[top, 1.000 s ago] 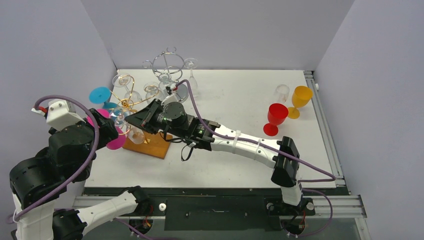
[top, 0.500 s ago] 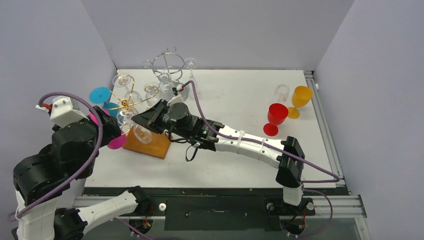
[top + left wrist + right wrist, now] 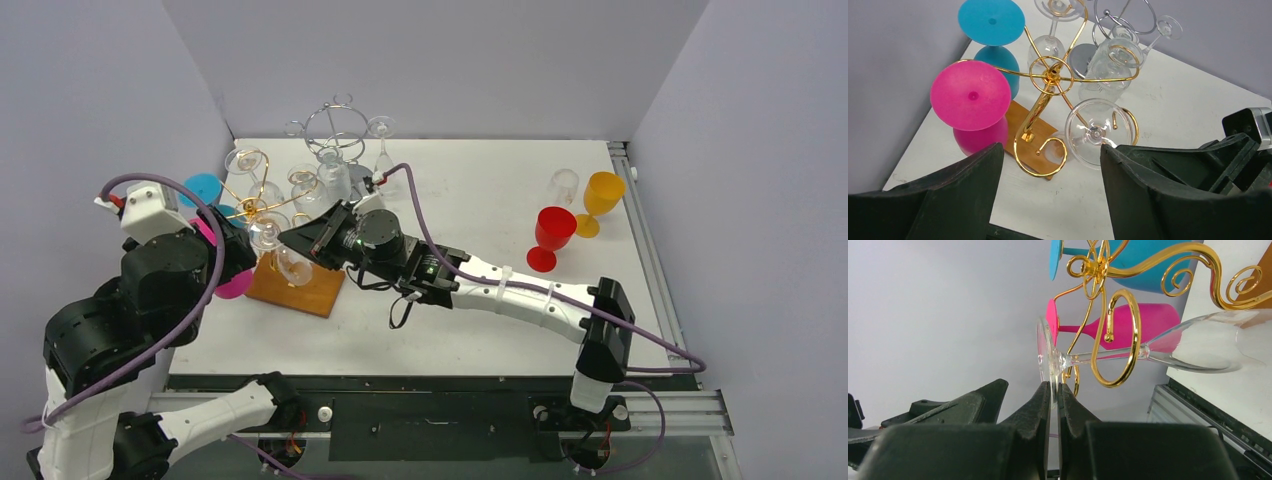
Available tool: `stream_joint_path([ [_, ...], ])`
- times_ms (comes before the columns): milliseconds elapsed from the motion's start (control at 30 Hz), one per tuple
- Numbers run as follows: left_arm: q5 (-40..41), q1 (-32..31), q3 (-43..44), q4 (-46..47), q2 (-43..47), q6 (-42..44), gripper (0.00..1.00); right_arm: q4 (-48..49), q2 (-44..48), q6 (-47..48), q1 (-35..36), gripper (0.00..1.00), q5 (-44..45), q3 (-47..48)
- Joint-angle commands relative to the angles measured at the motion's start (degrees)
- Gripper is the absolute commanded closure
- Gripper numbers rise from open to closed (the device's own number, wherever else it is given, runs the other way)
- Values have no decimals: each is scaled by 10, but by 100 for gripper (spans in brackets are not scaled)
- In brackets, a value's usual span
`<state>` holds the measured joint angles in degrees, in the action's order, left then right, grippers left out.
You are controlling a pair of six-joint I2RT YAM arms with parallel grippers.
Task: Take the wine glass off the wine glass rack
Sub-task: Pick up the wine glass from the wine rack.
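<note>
A clear wine glass hangs upside down on the gold wire rack, which stands on a wooden base. In the right wrist view its stem passes through a gold hook loop. My right gripper is shut on the rim of the glass's foot; in the top view it is just right of the rack. My left gripper is open and empty, above the table just left of the rack, with the glass's foot ahead of it.
A pink glass and a blue glass hang on the same rack. A silver rack with clear glasses stands behind it. A red goblet, a yellow goblet and a small clear glass stand at the right.
My right gripper has moved to the right with the clear glass's foot in it, and the glass has shifted right along its hook. My left arm has moved slightly right.
</note>
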<state>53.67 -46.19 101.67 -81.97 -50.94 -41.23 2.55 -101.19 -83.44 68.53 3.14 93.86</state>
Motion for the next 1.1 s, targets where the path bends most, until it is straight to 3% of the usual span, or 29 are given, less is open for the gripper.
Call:
stream_joint_path([
  [0, -28, -3, -9, 58, -12, 27, 32, 50, 56, -2, -5, 100, 12, -24],
  [567, -213, -3, -39, 272, -52, 146, 23, 12, 240, 10, -19, 100, 50, -197],
  [833, -363, -10, -82, 470, -61, 203, 17, -50, 354, 19, -84, 100, 57, -270],
  [1067, -398, -80, -179, 677, -71, 302, 16, -111, 436, 29, -191, 100, 28, -292],
])
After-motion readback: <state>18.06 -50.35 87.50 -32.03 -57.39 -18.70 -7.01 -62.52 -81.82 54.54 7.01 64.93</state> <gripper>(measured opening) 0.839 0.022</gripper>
